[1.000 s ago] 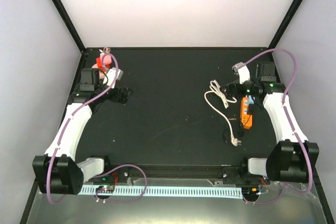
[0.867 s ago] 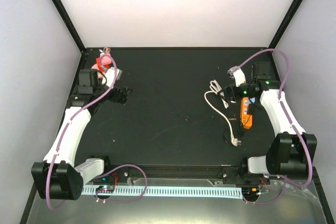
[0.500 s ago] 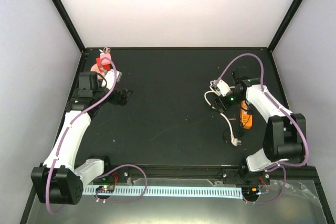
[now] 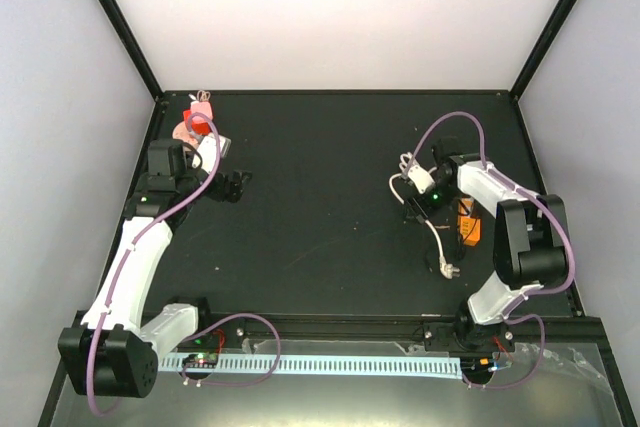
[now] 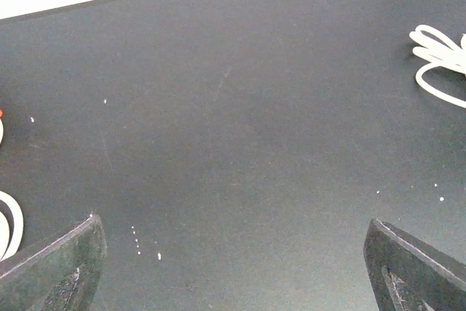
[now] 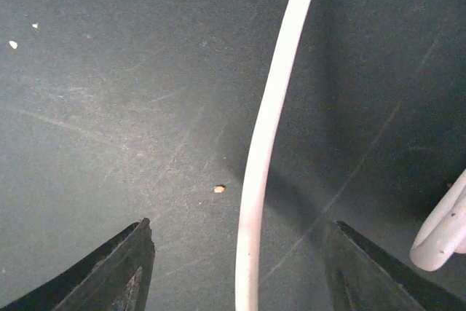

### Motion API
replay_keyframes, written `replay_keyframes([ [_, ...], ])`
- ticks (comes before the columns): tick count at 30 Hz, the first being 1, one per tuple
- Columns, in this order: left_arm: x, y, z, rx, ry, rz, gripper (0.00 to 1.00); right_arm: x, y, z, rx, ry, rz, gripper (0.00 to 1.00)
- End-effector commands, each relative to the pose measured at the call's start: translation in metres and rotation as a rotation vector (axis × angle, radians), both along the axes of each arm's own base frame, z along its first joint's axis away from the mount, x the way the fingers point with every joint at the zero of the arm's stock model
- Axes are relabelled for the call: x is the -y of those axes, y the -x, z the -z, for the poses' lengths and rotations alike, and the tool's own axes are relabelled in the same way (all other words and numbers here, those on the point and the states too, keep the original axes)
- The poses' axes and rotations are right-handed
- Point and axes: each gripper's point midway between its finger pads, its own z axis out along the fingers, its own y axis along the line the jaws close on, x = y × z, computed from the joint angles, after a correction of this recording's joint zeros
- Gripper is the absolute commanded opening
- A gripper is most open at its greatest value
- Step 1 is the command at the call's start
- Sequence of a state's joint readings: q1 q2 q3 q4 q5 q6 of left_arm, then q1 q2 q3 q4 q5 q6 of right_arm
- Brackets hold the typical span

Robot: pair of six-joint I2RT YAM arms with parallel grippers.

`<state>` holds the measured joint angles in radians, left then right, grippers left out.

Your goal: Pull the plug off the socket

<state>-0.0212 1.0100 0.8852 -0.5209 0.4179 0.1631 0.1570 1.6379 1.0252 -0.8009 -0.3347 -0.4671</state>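
An orange socket block [image 4: 468,222] lies at the right of the black table, partly behind my right arm. A white cable [image 4: 404,187] runs from a coil by it down to a grey plug end [image 4: 447,268]. My right gripper [image 4: 416,205] is open and low over the cable; in the right wrist view the cable [image 6: 268,143] runs between my spread fingers [image 6: 124,267]. My left gripper [image 4: 234,185] is open and empty over bare table at the left; its fingertips [image 5: 62,267] show wide apart, and the coil [image 5: 437,60] shows far off.
A red and pink object [image 4: 195,119] with a white cable sits at the table's back left corner. Black frame posts rise at both back corners. A white slotted rail [image 4: 330,364] runs along the near edge.
My right gripper has swung left and down from over the cable's coil to the white cable. My left arm has barely moved.
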Motion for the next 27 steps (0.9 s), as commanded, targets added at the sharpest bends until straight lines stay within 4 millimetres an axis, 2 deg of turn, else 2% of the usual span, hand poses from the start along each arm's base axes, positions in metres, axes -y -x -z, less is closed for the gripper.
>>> replay_keyframes([
  [1,0.001,-0.001,-0.011,0.047,0.008,-0.001,0.99,-0.001,-0.006,0.007,0.009,0.022,-0.007,0.64],
  [5,0.001,-0.001,-0.009,0.051,-0.002,0.006,0.99,-0.006,-0.008,0.009,0.008,0.026,-0.009,0.63],
  [8,-0.012,-0.009,0.0,0.047,-0.063,-0.054,0.99,-0.01,-0.013,0.005,0.016,0.006,0.002,0.63],
  [11,-0.033,-0.022,0.021,0.026,-0.209,-0.109,0.99,-0.012,-0.019,0.0,0.033,-0.004,0.018,0.63],
  [14,-0.057,-0.036,0.048,-0.075,-0.313,-0.152,0.99,-0.012,-0.024,-0.003,0.048,-0.005,0.029,0.63],
  [16,-0.065,-0.041,0.063,-0.166,-0.337,-0.169,0.99,-0.012,-0.025,-0.003,0.049,-0.004,0.031,0.63],
  [17,-0.068,-0.044,0.081,-0.232,-0.342,-0.173,0.99,-0.012,-0.025,-0.002,0.046,-0.003,0.033,0.63],
  [18,-0.068,-0.045,0.086,-0.253,-0.339,-0.173,0.99,-0.012,-0.025,0.0,0.038,-0.001,0.033,0.62],
  [23,-0.061,-0.045,0.089,-0.246,-0.302,-0.151,0.99,-0.015,-0.023,0.006,0.009,-0.015,0.03,0.6],
  [27,-0.078,-0.05,0.1,-0.271,-0.361,-0.191,0.99,-0.018,-0.024,0.003,0.013,-0.032,0.032,0.6],
])
